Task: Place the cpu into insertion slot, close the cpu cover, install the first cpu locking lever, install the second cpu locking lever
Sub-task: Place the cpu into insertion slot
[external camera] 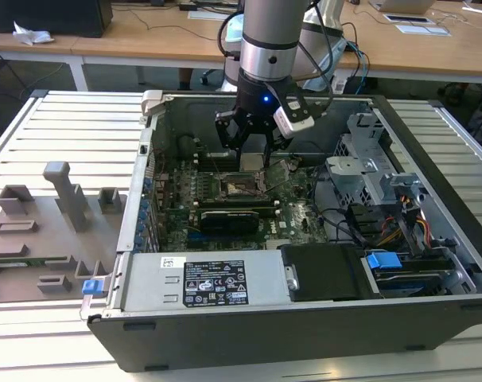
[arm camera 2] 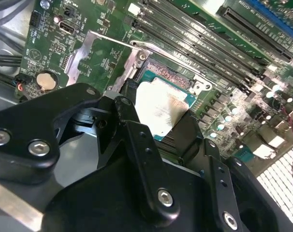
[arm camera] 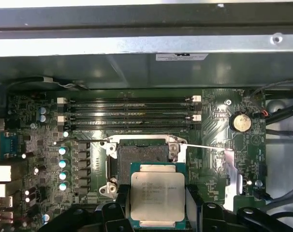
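The black pincer was clenched on the cpu, gripping two opposite edges with its silvery face up. The chip hung close by the uncovered insertion slot, not seated in it, mid-way across the green motherboard inside the open computer case.

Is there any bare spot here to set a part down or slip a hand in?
Bare slats of the table flank the computer case, past the fixture tray on the exterior view's left and on its right. Inside is crowded: the gripper holds the chip at the socket, and cables fill the drive side.
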`<state>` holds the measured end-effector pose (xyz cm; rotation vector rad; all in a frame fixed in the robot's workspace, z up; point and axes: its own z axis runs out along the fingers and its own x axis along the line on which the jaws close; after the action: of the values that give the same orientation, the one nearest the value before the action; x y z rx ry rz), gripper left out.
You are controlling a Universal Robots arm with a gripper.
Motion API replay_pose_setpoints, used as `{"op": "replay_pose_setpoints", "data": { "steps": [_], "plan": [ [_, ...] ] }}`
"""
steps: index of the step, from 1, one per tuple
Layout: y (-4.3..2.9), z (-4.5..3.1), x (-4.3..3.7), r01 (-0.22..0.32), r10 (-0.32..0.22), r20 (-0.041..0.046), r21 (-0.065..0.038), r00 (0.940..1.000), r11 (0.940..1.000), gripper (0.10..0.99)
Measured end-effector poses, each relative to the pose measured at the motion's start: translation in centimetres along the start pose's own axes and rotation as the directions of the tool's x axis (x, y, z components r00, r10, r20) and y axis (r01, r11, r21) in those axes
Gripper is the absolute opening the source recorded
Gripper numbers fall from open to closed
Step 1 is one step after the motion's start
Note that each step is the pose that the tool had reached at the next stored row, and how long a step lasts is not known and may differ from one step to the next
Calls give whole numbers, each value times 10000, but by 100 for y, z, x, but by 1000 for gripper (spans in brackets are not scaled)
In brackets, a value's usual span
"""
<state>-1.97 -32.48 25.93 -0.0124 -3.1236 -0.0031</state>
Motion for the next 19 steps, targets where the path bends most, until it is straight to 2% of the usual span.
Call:
{"op": "replay_pose_setpoints", "data": {
  "steps": [4, 14, 19],
  "plan": [
    [9, 49, -2, 3, -3, 0, -1, 10000, 10000, 541],
    [9, 50, -1, -70, 70, 0, 1, 10000, 10000, 541],
    [9, 51, -1, -886, 886, 1, -7, 9961, 9961, 541]
  ]
}}
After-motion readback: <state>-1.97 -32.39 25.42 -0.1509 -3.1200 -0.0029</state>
